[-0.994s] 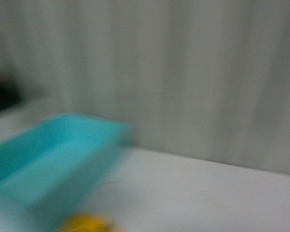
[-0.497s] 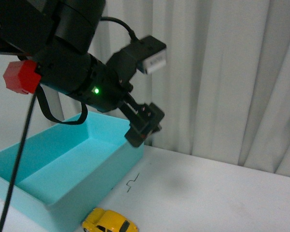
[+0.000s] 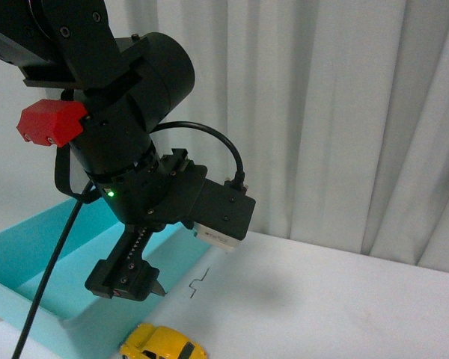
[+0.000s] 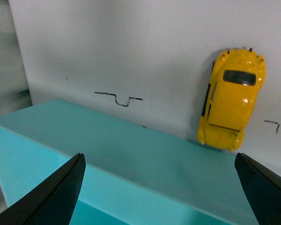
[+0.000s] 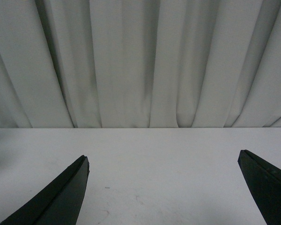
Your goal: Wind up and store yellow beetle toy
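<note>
The yellow beetle toy (image 3: 163, 344) stands on the white table at the bottom edge of the front view, just beside the turquoise box's near corner. From the left wrist the yellow beetle toy (image 4: 232, 97) shows from above, close against the box wall. My left gripper (image 3: 127, 283) hangs open over the box's right wall, pointing down, a short way above and behind the toy. Its jaws stand wide apart with only the box wall (image 4: 131, 150) between them. My right gripper (image 5: 161, 187) is open over bare table, holding nothing.
A turquoise open box (image 3: 30, 258) fills the left of the table. A small black squiggle mark (image 3: 198, 283) lies on the white table (image 3: 337, 299) behind the toy. Grey-white curtains (image 3: 337, 112) hang at the back. A red block (image 3: 51, 123) sits on the left arm.
The left arm has swung down from above the box's far side. Its gripper now points at the box's right wall near the toy. The toy has not moved.
</note>
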